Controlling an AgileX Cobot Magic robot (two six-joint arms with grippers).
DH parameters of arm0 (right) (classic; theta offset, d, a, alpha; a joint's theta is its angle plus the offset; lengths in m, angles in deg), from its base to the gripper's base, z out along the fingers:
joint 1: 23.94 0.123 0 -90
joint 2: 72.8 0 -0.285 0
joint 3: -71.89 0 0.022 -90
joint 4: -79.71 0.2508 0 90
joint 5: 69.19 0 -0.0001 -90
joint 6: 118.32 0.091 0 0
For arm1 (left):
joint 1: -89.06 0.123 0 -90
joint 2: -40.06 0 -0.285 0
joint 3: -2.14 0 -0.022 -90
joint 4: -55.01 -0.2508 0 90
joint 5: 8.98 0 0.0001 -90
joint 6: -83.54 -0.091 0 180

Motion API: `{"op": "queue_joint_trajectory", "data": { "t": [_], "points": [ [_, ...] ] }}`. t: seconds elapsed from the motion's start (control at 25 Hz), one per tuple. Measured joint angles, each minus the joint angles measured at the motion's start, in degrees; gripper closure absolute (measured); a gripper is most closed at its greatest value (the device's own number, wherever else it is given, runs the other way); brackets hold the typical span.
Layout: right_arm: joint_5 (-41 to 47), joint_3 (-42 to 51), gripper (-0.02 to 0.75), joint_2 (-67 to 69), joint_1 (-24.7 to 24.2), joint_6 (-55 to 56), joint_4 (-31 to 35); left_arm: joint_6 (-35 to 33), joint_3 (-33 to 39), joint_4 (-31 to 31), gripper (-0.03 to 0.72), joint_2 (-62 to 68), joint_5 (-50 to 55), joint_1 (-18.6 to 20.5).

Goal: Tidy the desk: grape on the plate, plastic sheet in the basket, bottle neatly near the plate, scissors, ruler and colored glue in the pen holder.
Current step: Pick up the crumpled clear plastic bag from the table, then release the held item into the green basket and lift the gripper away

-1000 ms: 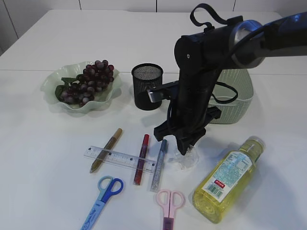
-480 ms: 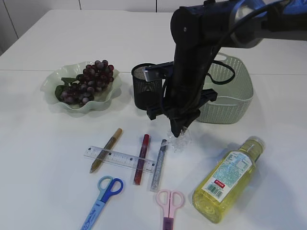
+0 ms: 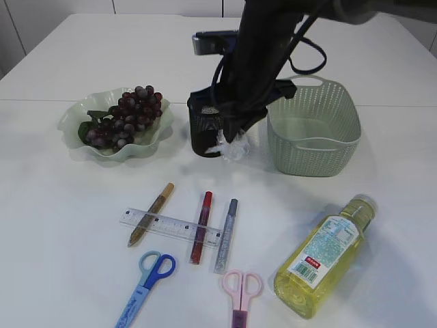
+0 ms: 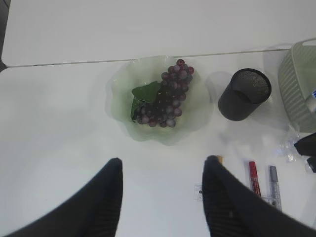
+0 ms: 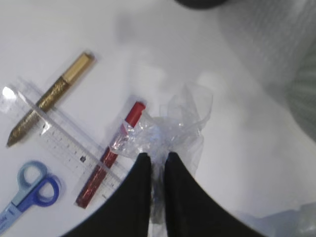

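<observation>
Plastic sheet (image 3: 231,145), crumpled, pinched by a thin fold between the nearly closed jaws of the right gripper (image 5: 154,159); hanging mid-frame in the exterior view, in front of the pen holder (image 3: 207,126) and just left of the basket (image 3: 314,140). Likely to slip free or snag the basket's near rim if carried low. Left gripper (image 4: 160,170) held apart, empty, high over the table, short of the plate (image 4: 121,94) with the grape (image 4: 166,101).
</observation>
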Motion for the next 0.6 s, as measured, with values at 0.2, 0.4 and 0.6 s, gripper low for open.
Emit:
{"op": "queue_joint_trajectory", "data": {
  "t": [0.2, 0.4, 0.6],
  "points": [
    [0.33, -6.75, 0.663, 0.0, -1.63, 2.16, -2.57, 0.0, 0.0, 0.0, 0.309, 0.0, 0.0, 0.0],
    [0.68, -9.39, 0.664, -0.09, -7.38, 3.3, -3.27, 0.0, 0.0, 0.0, 0.309, 0.0, 0.0, 0.0],
    [1.01, -9.5, 0.664, -0.09, -13.44, 4.27, -4.46, 0.0, 0.0, 0.0, 0.309, 0.0, 0.0, 0.0]
  ]
}}
